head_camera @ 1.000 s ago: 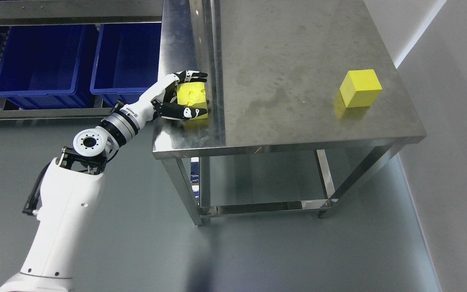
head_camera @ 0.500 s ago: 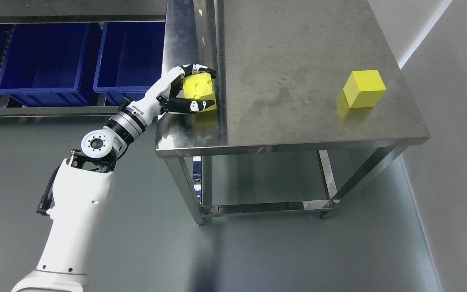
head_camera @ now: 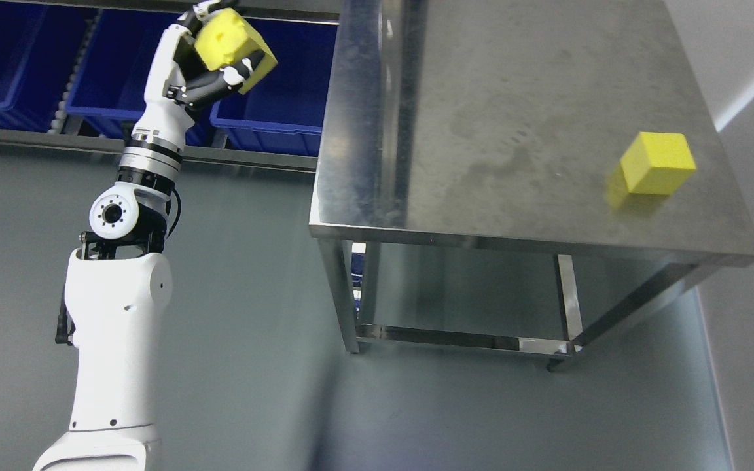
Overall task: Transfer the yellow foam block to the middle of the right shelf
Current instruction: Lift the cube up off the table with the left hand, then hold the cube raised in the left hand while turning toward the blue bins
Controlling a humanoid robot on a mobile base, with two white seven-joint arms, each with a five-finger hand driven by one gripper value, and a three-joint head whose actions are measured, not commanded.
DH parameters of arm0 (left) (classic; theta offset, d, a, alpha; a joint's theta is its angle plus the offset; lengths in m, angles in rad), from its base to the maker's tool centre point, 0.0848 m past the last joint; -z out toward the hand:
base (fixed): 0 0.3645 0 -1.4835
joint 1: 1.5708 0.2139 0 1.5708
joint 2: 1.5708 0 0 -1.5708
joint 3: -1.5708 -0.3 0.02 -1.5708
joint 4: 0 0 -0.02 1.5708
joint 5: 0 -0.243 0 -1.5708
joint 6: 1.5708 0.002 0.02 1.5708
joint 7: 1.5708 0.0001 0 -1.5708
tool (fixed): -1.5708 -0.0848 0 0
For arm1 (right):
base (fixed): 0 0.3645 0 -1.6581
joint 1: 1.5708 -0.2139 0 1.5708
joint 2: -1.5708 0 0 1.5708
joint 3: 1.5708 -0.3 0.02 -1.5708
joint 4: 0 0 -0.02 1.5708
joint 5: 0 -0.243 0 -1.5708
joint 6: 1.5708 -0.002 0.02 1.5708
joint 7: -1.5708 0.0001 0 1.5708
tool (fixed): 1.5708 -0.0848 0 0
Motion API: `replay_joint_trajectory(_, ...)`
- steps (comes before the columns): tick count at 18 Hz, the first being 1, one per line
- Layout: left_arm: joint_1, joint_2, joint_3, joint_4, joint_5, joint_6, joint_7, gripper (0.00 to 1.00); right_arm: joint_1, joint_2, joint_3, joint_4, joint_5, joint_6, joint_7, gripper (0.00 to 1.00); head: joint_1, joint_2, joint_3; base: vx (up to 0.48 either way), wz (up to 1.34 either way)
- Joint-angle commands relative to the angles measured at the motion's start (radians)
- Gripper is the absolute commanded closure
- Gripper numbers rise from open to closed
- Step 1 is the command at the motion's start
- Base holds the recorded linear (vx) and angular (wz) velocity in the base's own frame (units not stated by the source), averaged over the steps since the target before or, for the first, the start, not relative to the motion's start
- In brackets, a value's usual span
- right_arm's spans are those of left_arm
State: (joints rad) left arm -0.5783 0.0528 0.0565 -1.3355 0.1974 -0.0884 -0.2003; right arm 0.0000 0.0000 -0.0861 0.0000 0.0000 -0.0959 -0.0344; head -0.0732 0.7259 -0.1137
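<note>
My left hand point(head_camera: 216, 49) is shut on a yellow foam block point(head_camera: 230, 42), held up in the air at the top left, in front of the blue bins on the shelf. Its black fingers point(head_camera: 220, 78) wrap the block's lower side. The white left arm point(head_camera: 115, 314) rises from the bottom left edge. A second yellow foam block point(head_camera: 657, 172) sits on the steel table point(head_camera: 495, 131) near its right edge. My right arm is out of view.
Blue bins point(head_camera: 279, 98) stand in a row on a shelf with a steel front rail point(head_camera: 56, 140) at the upper left. The table's left edge point(head_camera: 344, 131) is close beside the raised hand. Grey floor lies below, and a pale wall at the right.
My left hand has lifted the yellow block off the table's left edge and swung it up and left toward the bins. The camera view has also shifted.
</note>
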Motion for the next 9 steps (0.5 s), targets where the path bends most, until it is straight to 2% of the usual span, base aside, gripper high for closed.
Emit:
replay_joint_trajectory(1, 0.015, -0.035, 0.143, -0.073, 0.054, -0.002, 0.07, 0.59, 0.001, -0.017, 0.0, -0.017, 0.003, 0.001, 0.001, 0.0, 0.0, 0.0, 0.0, -0.029, 0.6)
replay_joint_trajectory(9, 0.032, -0.035, 0.14, -0.093, 0.054, 0.001, 0.071, 0.59, 0.001, -0.017, 0.0, -0.017, 0.003, 0.001, 0.001, 0.0, 0.0, 0.0, 0.0, -0.005, 0.7)
